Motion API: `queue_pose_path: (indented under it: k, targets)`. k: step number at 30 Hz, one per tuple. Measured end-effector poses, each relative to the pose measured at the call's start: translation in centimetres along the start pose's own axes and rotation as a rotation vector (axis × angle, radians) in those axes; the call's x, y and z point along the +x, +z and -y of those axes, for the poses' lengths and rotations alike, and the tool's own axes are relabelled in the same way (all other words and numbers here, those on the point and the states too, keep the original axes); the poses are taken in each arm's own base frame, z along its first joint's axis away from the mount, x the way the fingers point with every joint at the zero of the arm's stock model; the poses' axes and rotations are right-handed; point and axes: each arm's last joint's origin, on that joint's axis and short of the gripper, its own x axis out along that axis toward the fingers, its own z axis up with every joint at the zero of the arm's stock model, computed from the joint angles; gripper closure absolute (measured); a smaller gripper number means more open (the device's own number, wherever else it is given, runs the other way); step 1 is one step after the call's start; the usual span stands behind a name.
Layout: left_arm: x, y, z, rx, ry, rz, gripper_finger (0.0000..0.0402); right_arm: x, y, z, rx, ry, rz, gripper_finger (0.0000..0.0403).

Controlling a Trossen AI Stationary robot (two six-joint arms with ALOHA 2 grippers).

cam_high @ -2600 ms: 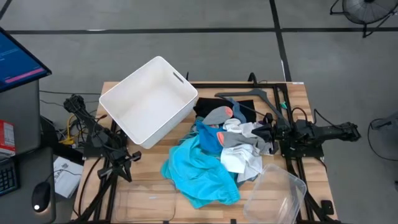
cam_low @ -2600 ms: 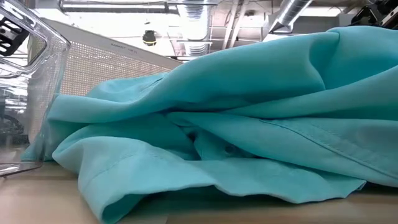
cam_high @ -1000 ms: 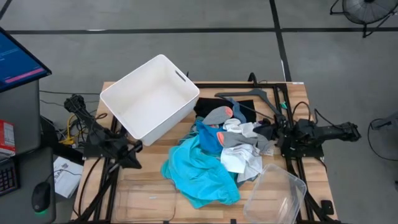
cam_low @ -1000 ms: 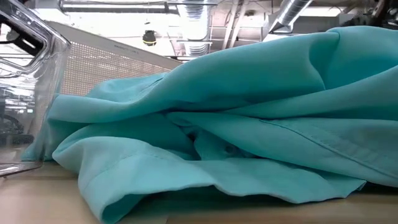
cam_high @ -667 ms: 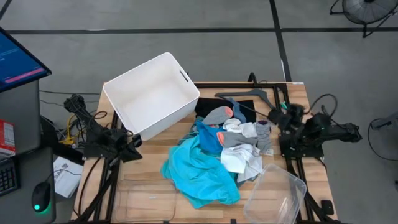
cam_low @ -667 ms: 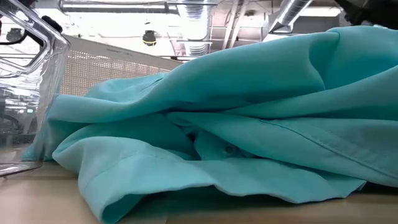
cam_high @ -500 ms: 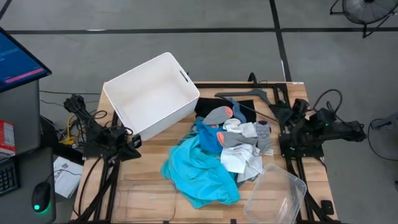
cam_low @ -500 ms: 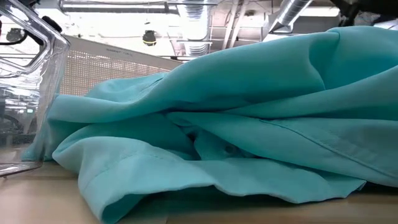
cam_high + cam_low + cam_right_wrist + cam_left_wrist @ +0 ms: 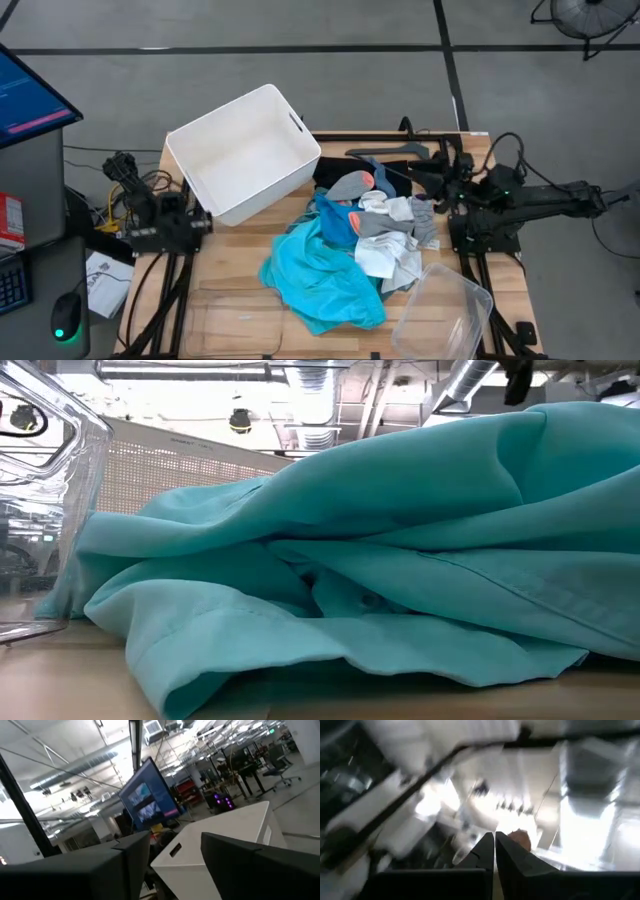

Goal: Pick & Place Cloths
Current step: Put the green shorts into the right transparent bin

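Wooden tabletop (image 9: 240,285) fills the high view, with the cloths (image 9: 350,250) heaped at its middle, beside a white bin (image 9: 243,155) standing open, likely so that garments can be dropped in. The right gripper (image 9: 438,165) reaches over the table's far right side near a black hanger (image 9: 400,152); the left gripper (image 9: 200,222) moves at the left edge. In the low view, turquoise fabric (image 9: 380,560) lies in soft, rumpled folds, next to a clear container (image 9: 45,510). The left wrist view shows the fingers (image 9: 482,852) pressed together, empty. The right wrist view shows its fingers (image 9: 240,865) parted, gripping nothing, facing the bin.
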Motion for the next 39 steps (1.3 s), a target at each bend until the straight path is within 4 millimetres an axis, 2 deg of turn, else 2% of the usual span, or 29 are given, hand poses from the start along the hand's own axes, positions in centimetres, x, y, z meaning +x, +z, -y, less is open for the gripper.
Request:
queue_pose_path:
  k: [3,6,11,16,27,33,39]
  targets:
    - [-0.1,1.0,0.7,0.079,-0.06,0.108,0.04,0.7,0.5,-0.6,-0.027,0.024,-0.007,0.0209]
    - [0.4,1.7,1.3,0.167,-0.074,0.141,0.04,1.3,1.3,-1.2,-0.04,0.06,-0.008,0.0199]
    - [2.3,2.8,2.6,0.27,-0.089,0.173,0.04,1.7,2.7,-2.2,-0.059,0.123,0.01,0.0191]
    - [5.4,3.4,3.9,0.373,-0.079,0.178,0.04,1.7,3.5,-2.6,-0.074,0.152,0.022,0.0191]
    - [13.9,3.9,6.4,0.529,-0.034,0.21,0.04,2.2,2.0,-2.1,-0.133,0.105,-0.097,0.0191]
    - [17.3,4.1,7.3,0.538,0.002,0.252,0.04,2.1,2.1,-2.1,-0.132,0.106,-0.093,0.0193]
    - [19.5,3.7,7.3,0.567,0.056,0.272,0.04,2.1,2.0,-2.1,-0.134,0.103,-0.101,0.0193]
